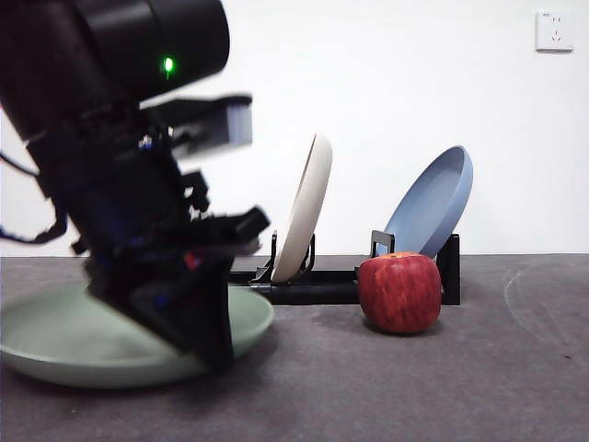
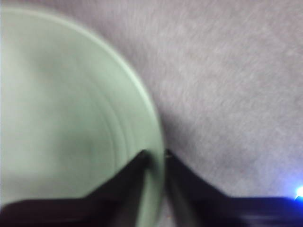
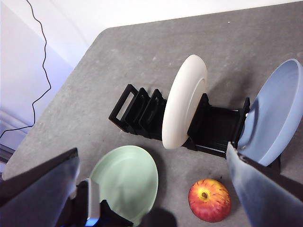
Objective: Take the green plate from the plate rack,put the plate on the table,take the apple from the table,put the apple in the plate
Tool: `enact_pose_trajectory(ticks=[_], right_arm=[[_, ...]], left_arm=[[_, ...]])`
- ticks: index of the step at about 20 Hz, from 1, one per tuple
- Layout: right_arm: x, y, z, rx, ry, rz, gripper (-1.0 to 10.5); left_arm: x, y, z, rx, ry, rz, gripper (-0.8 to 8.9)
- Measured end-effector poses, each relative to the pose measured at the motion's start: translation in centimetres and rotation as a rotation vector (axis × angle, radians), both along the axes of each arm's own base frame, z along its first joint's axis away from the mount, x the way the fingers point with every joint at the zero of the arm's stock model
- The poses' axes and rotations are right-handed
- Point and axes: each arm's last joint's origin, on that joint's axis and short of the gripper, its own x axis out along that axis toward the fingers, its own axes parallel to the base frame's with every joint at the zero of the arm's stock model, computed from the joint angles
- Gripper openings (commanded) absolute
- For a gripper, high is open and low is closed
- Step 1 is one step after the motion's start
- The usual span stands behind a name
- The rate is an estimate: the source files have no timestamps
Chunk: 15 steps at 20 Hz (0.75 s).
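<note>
One green plate flat on the table, concave side up, rim pinched by left gripper.

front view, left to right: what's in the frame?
left gripper clamped on the green plate → cream-white plate in the plate rack → apple → blue plate

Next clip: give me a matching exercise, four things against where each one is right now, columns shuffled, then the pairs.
Things:
1. green plate
2. apple
3. cream-white plate
4. left tool

Places or states:
A. propped upright in the plate rack
B. closed on the green plate's rim
C. flat on the table
D. on the table in front of the rack

Pairs: 1-C, 2-D, 3-A, 4-B
</note>
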Motion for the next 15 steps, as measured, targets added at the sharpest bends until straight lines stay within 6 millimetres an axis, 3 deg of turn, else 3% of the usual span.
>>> enact_pose_trajectory(ticks=[8, 12, 15], right_arm=[[0.0, 0.0, 0.0, 0.000, 0.001, 0.000, 5.3], [-0.1, 0.0, -0.2, -0.007, 0.023, 0.002, 5.3], [-0.5, -0.1, -0.7, -0.041, 0.067, 0.019, 5.3]], left_arm=[[-0.6, 0.8, 0.5, -0.006, 0.028, 0.026, 2.25], [-1.6, 1.8, 3.9, -0.103, -0.047, 0.035, 2.26], [-2.9, 3.3, 7.8, -0.194, -0.115, 0.045, 2.25]])
